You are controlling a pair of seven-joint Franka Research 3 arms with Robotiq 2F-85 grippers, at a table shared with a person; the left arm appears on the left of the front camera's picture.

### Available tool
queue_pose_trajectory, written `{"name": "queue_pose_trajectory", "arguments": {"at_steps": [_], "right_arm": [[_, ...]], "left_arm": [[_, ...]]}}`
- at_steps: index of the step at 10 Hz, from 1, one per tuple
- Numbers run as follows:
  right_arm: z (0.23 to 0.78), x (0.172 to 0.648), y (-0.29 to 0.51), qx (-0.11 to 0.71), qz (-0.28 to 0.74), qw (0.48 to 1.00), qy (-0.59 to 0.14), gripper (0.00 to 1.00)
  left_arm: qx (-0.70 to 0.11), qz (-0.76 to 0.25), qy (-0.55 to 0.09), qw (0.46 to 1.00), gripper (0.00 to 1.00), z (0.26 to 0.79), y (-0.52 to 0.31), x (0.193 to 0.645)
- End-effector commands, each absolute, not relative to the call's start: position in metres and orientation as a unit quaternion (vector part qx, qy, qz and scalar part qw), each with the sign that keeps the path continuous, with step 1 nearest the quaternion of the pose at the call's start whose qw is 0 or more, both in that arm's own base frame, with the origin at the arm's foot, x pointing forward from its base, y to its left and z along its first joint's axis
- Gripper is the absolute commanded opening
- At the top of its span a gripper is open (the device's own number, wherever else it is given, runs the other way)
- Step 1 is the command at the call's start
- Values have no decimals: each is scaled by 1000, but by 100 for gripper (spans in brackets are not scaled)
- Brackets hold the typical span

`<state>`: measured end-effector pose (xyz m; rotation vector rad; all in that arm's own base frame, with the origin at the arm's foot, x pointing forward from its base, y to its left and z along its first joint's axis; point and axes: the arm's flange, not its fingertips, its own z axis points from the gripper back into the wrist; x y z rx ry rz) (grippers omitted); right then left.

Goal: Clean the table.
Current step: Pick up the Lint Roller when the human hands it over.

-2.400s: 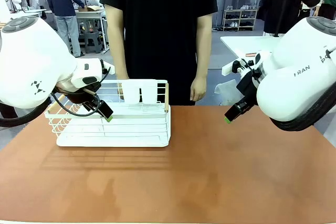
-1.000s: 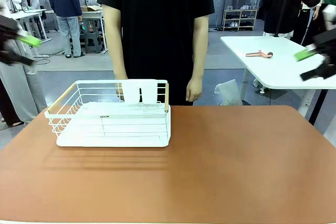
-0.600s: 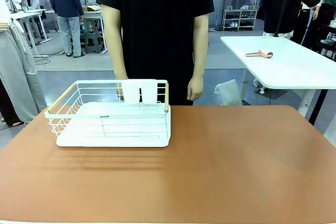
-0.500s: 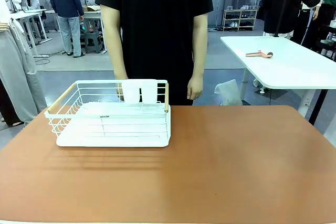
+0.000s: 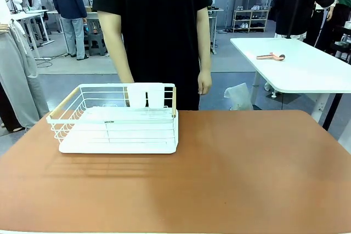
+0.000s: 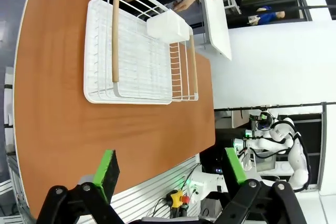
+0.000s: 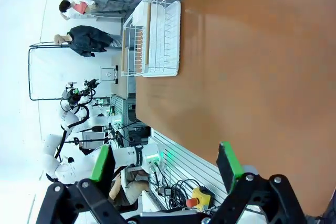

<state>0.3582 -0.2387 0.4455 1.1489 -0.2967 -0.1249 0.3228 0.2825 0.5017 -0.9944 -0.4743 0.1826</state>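
Observation:
The reddish-brown table spreads across the front view with a top bare but for a white dish rack. It also runs through the left wrist view, table, and the right wrist view, table. My left gripper hangs high above the table's near edge, open, with nothing between its green-padded fingers. My right gripper is likewise raised high over the near edge, open and holding nothing. A person in a black T-shirt stands at the far side, hand hanging by the hip.
A white wire dish rack with two white cups stands at the table's far left. The same dish rack lies ahead of my left gripper. A white side table stands off to the right, with a small pinkish tool on it.
Both arms have lifted away from the table and left the front view. The person has shifted a little to the left. The rack has not moved.

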Motion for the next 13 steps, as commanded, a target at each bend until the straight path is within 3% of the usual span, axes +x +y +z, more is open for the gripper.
{"name": "queue_pose_trajectory", "arguments": {"at_steps": [1,13], "right_arm": [[448,358,-239,549,-51,821,-146,100],[448,358,-239,549,-51,821,-146,100]], "left_arm": [[-478,75,-233,843,100,504,286,317],[-478,75,-233,843,100,504,286,317]]}}
